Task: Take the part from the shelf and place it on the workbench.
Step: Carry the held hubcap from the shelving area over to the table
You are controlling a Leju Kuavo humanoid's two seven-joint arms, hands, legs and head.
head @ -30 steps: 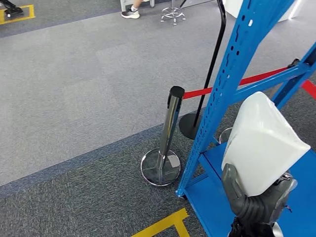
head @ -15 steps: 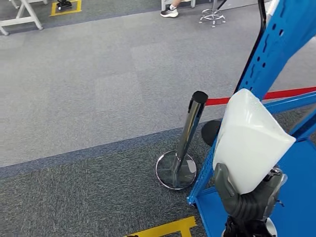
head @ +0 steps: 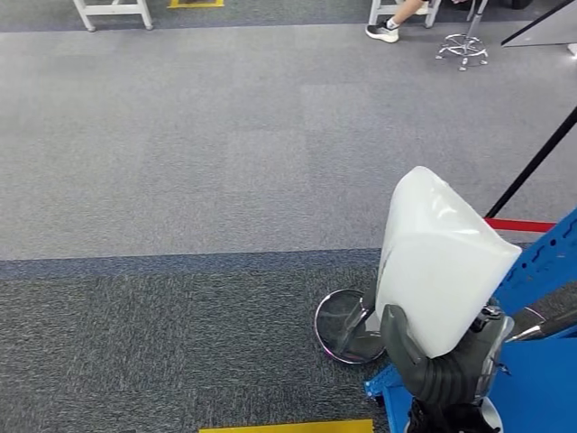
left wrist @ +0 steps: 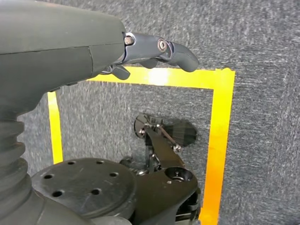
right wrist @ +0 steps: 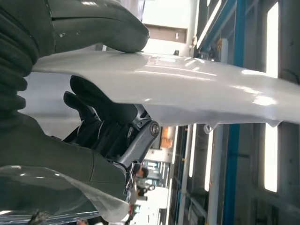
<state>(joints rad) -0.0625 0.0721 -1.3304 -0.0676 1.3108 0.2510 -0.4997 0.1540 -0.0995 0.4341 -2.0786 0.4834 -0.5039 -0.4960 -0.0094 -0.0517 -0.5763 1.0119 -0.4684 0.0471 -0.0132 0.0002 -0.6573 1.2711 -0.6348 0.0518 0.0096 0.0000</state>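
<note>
While gripped by the right hand (head: 445, 365), the glossy white part (head: 439, 257) tapers upward.

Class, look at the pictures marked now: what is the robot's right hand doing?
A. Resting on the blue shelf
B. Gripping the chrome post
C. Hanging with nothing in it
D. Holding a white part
D: in the head view the right hand grips the white part from below, clear of the blue shelf; the right wrist view shows its thumb and fingers on opposite faces of it.

white part (head: 442, 257), blue shelf (head: 537, 271), grey carpet (head: 204, 153), yellow floor tape (left wrist: 221, 140).
</note>
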